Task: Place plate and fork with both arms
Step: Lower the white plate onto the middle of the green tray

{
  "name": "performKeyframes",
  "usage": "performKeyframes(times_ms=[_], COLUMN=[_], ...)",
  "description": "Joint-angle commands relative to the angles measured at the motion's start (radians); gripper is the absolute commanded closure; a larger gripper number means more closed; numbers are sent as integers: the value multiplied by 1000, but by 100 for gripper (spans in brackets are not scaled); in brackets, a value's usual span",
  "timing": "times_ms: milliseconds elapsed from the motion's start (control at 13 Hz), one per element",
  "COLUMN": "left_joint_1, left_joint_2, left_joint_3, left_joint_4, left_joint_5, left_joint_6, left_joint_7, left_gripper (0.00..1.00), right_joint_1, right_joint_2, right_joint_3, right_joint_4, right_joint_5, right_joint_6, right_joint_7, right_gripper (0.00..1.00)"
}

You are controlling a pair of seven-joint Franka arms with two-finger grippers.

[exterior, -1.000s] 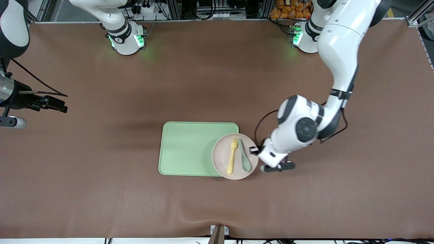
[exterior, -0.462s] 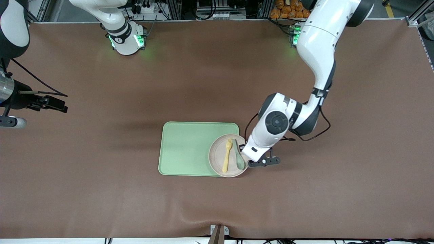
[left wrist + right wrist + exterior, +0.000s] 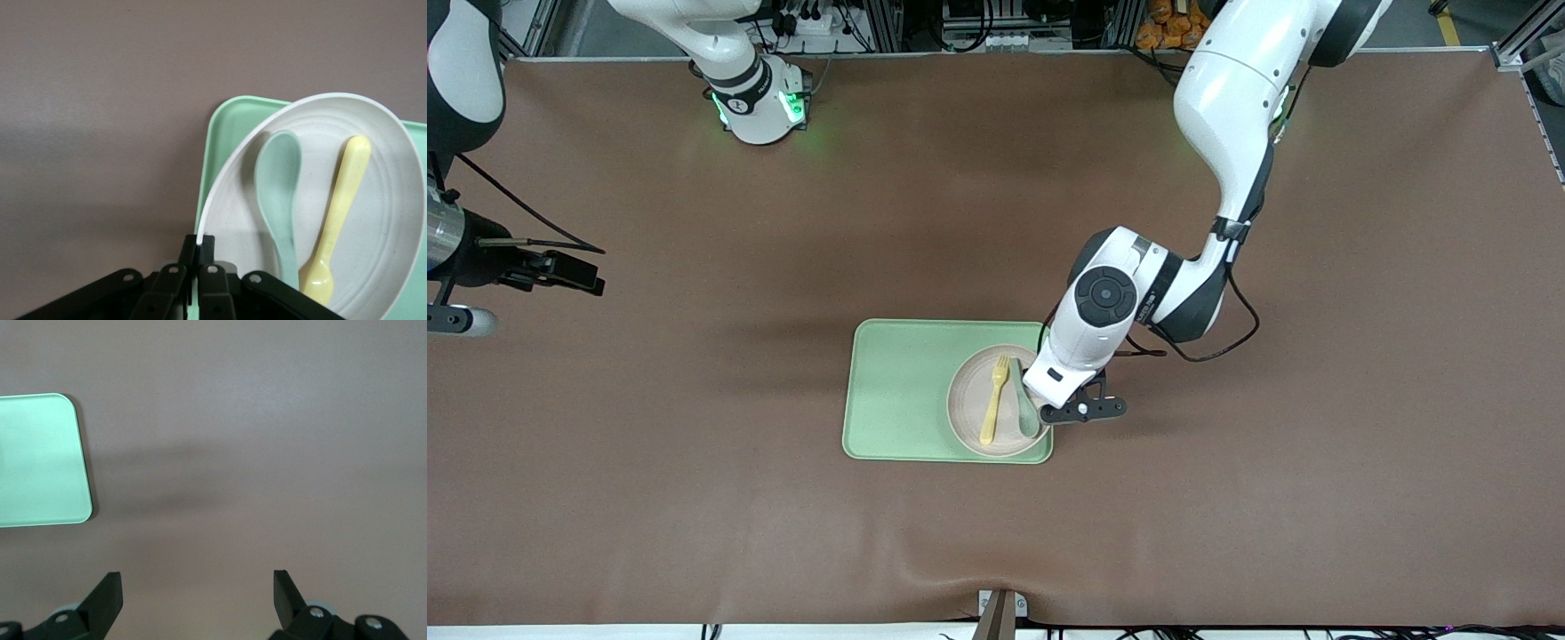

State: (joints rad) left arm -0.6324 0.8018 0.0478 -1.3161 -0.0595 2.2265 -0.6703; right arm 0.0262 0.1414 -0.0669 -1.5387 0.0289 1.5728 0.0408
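The off-white plate (image 3: 969, 404) is over the green tray (image 3: 898, 391), at the tray's end toward the left arm. I cannot tell if it rests on the tray. The pale-yellow fork (image 3: 993, 402) lies on the plate beside a teal spoon (image 3: 1024, 404). My left gripper (image 3: 1047, 413) is shut on the plate's rim on the side toward the left arm. In the left wrist view the gripper (image 3: 198, 243) pinches the rim of the plate (image 3: 387, 220), with the fork (image 3: 337, 207) and the spoon (image 3: 280, 187) on it. My right gripper (image 3: 197, 587) is open and empty over bare table.
The right arm (image 3: 463, 258) waits at its end of the table, well away from the tray. The right wrist view shows a corner of the tray (image 3: 40, 460). The brown mat around the tray is bare.
My left gripper has carried the plate with fork and spoon toward the right arm's end, from overhanging the tray's edge to fully over the tray. The right arm has not moved.
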Motion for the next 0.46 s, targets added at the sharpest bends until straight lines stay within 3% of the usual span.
performKeyframes(times_ms=[0,385], left_joint_1=[-67,-79], left_joint_2=[13,63], left_joint_3=[73,58], left_joint_4=[38,106], left_joint_5=[20,1], left_joint_6=[-54,-30], left_joint_7=[-29,-100], left_gripper=[100,100], right_joint_1=[-5,-5], right_joint_2=[-19,-22], right_joint_3=[-4,-5], right_joint_4=[-32,-38], right_joint_5=[12,12], right_joint_6=[-2,4], right_joint_7=[8,7], right_gripper=[0,0])
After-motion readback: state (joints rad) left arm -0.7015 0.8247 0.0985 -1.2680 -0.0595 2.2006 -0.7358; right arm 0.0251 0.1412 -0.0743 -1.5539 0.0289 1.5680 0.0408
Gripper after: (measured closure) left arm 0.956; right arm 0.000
